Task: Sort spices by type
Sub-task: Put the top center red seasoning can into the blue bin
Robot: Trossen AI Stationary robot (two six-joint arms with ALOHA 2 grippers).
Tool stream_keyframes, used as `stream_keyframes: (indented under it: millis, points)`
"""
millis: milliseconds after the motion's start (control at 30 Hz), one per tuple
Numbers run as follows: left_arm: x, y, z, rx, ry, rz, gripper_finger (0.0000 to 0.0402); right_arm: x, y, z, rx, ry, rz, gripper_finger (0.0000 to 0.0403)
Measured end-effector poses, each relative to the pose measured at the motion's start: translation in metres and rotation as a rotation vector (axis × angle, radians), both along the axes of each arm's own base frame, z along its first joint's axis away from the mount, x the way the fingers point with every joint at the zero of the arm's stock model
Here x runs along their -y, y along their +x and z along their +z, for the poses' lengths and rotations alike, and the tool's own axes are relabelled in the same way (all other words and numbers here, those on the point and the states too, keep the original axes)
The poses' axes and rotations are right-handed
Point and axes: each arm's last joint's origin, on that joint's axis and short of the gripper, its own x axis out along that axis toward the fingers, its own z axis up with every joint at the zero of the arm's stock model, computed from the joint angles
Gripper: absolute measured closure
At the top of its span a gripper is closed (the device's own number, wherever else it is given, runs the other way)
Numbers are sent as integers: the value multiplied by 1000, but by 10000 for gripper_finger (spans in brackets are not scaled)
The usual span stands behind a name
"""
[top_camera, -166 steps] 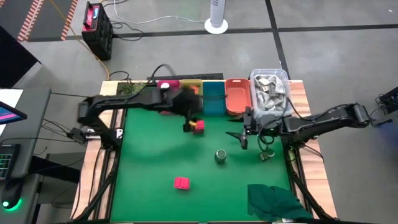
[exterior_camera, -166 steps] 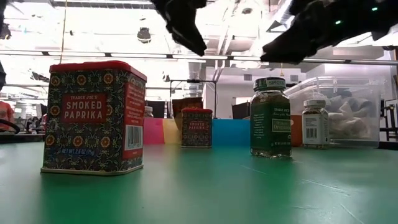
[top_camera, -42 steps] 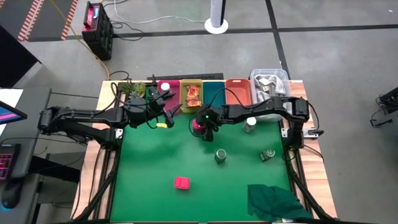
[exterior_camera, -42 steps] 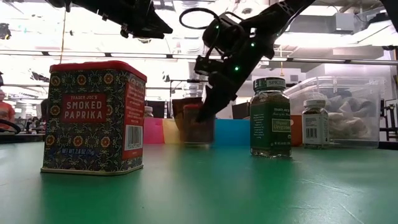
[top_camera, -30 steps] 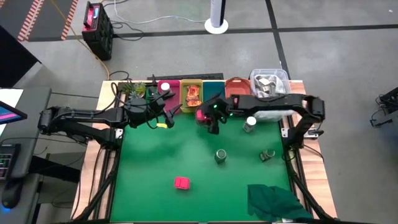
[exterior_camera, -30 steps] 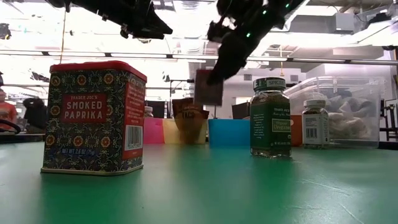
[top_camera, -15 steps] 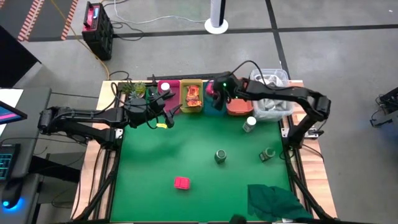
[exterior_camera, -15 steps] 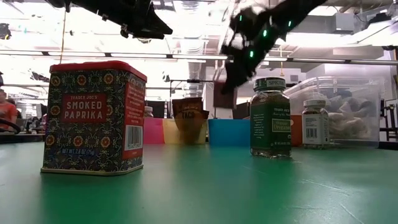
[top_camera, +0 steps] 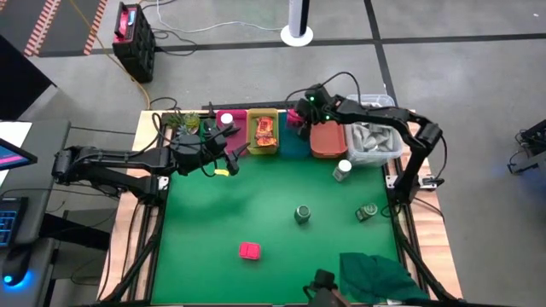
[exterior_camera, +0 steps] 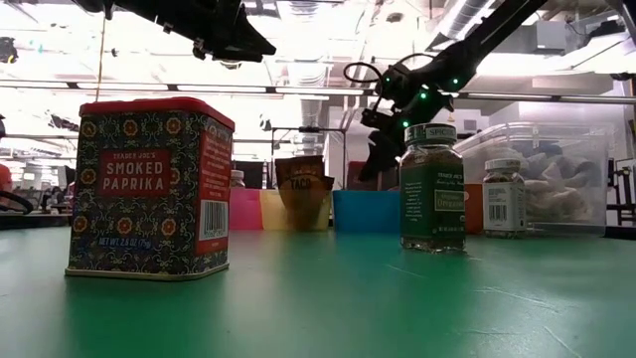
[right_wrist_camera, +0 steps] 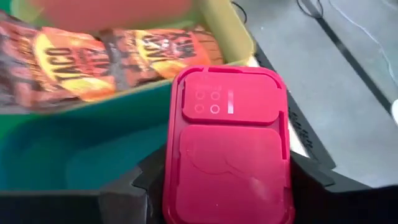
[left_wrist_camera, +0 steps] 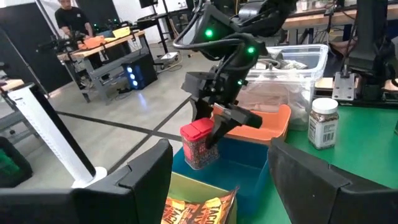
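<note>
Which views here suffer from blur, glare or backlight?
Low view: bright ceiling lights backlight the scene, leaving the right gripper a dark silhouette. Right wrist view: the taco packets look soft behind the sharper paprika tin. High view: evenly lit.

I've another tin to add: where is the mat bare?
Bare: the mat's left half, between the left gripper and the red tin. Crowded: right side by the jars and cloth, and the bins at the back.
</note>
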Motion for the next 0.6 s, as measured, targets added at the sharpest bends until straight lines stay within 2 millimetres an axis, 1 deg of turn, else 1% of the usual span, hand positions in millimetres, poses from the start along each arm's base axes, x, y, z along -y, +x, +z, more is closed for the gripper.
stream_keyframes:
  millis: [233,367,467,600]
  points:
    - [0,0,0,-2,5,-12,153,-2,3,-2,-24,-63,118,168]
    - [1,1,0,-2,2,-57,153,0,2,-1,-20,-75,115,168]
    - [2,1,0,-1,2,-60,153,3,-1,-2,-29,-66,105,167]
    - [1,1,0,-2,2,-59,153,3,0,-2,-28,-65,105,156]
